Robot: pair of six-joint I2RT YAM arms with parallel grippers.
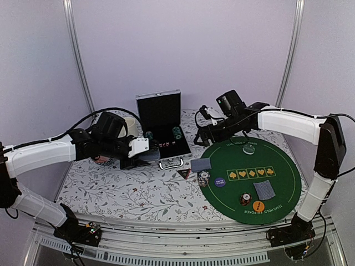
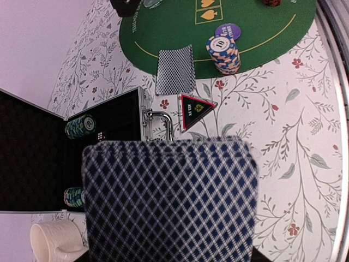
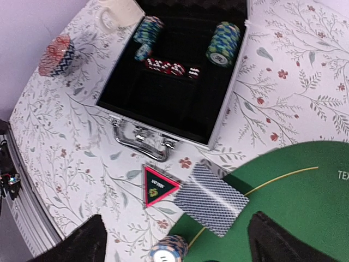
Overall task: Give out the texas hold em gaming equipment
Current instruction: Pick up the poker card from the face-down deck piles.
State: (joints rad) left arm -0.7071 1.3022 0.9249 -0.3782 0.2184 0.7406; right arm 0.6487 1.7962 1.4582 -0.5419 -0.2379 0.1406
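One view, left wrist, reveals left claw (image 1: 143, 155) pinching cards (image 2: 169, 202); right claw (image 3: 182, 240) stands spread.

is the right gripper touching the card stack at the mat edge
Apart: right wrist view shows the right gripper open, tablecloth and mat visible between each finger and the card stack.

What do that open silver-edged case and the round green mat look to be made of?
Open silver-edged case: probably aluminium, going by its bright metal rim, with a black foam-like lining. Round green mat: likely felt or similar cloth, flat and matte with printed yellow markings.
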